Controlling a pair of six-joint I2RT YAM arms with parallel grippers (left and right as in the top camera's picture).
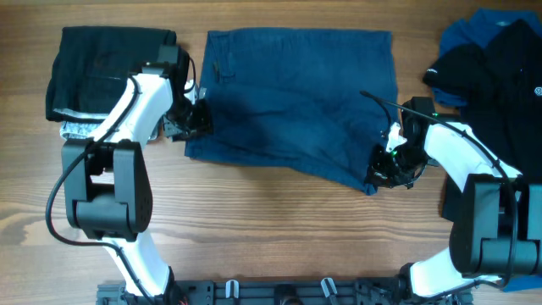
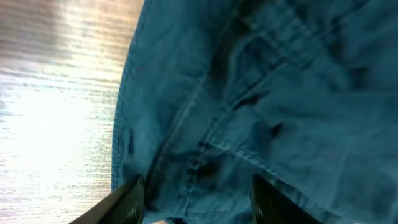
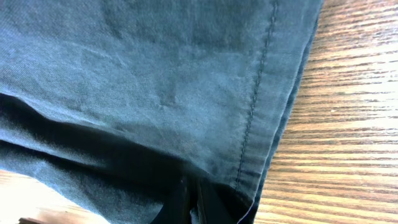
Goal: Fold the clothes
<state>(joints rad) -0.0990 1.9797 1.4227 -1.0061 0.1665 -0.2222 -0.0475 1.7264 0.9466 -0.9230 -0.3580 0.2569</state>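
Item under task: navy shorts (image 1: 292,102), spread flat at the centre of the table (image 1: 279,229), long axis running left to right across the overhead frame.
Orientation: pocket seams show at the left end and a stitched hem at the right end, so the waistband probably lies left, though the overhead view is too dark to confirm this.
Left gripper (image 1: 193,120): at the left edge of the shorts, low on that side. In the left wrist view its fingers (image 2: 127,202) stand well apart with cloth lying between and beyond them. Nothing is held.
Right gripper (image 1: 385,169): at the lower right corner of the shorts. In the right wrist view the jaws sit nearly together at the bottom of the frame, with the hemmed corner gathered over them. They appear closed on the cloth.
Governing relation: the shorts lie between the two grippers, one at each short end, both near the lower long edge. The cloth extends upward in frame from both.
Step judged in hand: securing the lower edge at both ends. The left side has yet to close.
Risk: lifting on one corner alone would drag the cloth askew.
Other garments: black folded garment (image 1: 110,68) at upper left. Unfolded pile (image 1: 495,76) at upper right.
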